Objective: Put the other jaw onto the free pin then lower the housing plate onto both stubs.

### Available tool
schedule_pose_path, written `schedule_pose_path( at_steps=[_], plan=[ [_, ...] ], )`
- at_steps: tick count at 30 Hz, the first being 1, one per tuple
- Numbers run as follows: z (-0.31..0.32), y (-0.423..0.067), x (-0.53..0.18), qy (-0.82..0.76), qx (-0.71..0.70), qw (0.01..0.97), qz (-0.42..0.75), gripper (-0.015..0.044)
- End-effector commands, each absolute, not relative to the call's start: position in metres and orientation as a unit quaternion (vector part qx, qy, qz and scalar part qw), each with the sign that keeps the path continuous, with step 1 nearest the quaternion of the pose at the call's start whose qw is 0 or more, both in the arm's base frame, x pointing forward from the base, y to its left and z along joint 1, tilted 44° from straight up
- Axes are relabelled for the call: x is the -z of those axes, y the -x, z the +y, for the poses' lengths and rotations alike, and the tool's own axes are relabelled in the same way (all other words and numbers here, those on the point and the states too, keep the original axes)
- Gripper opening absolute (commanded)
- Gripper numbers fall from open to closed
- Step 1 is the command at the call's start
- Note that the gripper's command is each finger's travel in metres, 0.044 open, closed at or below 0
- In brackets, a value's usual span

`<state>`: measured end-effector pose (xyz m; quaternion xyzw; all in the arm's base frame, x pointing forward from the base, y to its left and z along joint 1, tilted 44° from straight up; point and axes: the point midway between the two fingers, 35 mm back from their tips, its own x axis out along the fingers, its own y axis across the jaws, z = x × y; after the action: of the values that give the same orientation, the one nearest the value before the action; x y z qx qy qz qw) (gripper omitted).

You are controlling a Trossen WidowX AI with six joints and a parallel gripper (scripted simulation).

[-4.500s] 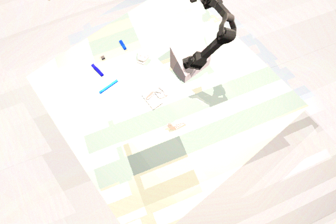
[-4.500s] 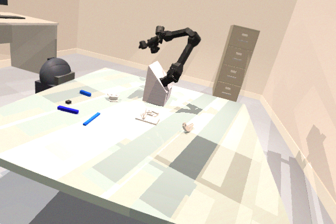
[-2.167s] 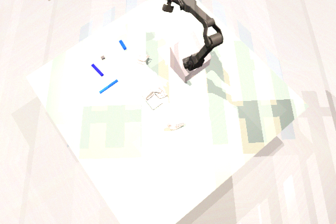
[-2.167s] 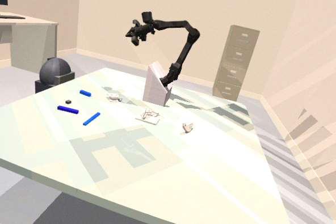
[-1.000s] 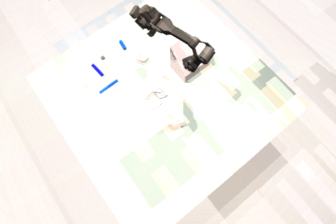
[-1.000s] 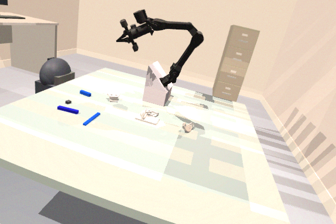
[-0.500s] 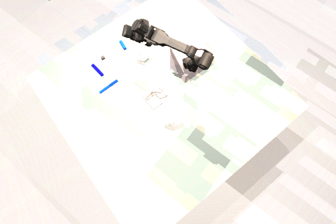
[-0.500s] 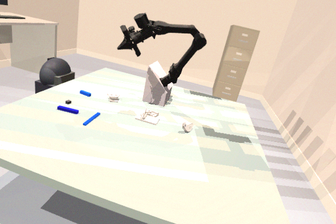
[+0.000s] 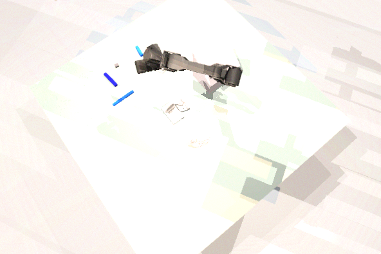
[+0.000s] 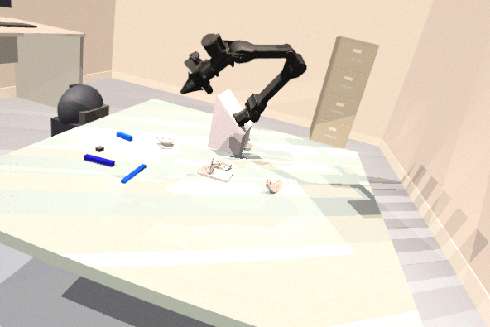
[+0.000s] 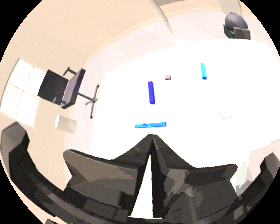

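Note:
The pale base plate (image 9: 175, 117) (image 10: 221, 175) lies on the table, with a jaw on its back part; the pins are too small to make out. The loose jaw (image 9: 199, 143) (image 10: 275, 187), pale and curved with a toothed edge, lies apart from the base. A small pale part, apparently the housing plate (image 10: 165, 141), lies on the far side of the base; it shows faintly in the wrist view (image 11: 225, 112) and is mostly hidden by the arm in the top view. My gripper (image 10: 182, 92) (image 11: 151, 135) is shut and empty, high above the table, away from all parts.
A dark blue bar (image 9: 110, 79) (image 10: 98, 161) (image 11: 151, 92), a long blue bar (image 9: 123, 98) (image 10: 133, 173), a short light-blue bar (image 10: 124, 136) (image 11: 203, 71) and a small dark cube (image 9: 116, 65) (image 10: 99, 148) lie on the table. A pale slanted block (image 10: 223, 129) stands by the arm's base.

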<state>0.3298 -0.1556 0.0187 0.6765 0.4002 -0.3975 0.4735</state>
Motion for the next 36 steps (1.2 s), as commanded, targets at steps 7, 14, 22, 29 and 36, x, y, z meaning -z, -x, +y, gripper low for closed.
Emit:
schedule_pose_path(
  at_steps=[7,14,22,29,36],
  plan=[
    [-0.084,-0.349,-0.037,-0.623,0.295,0.536,0.487,0.0],
    [-0.034,-0.352,-0.047,-0.574,0.221,0.572,0.542,0.0],
    [0.027,-0.348,-0.061,-0.518,0.125,0.597,0.6,0.0],
    [0.079,-0.335,-0.074,-0.465,0.037,0.607,0.644,0.0],
    [0.129,-0.314,-0.088,-0.41,-0.053,0.607,0.679,0.0]
  ],
)
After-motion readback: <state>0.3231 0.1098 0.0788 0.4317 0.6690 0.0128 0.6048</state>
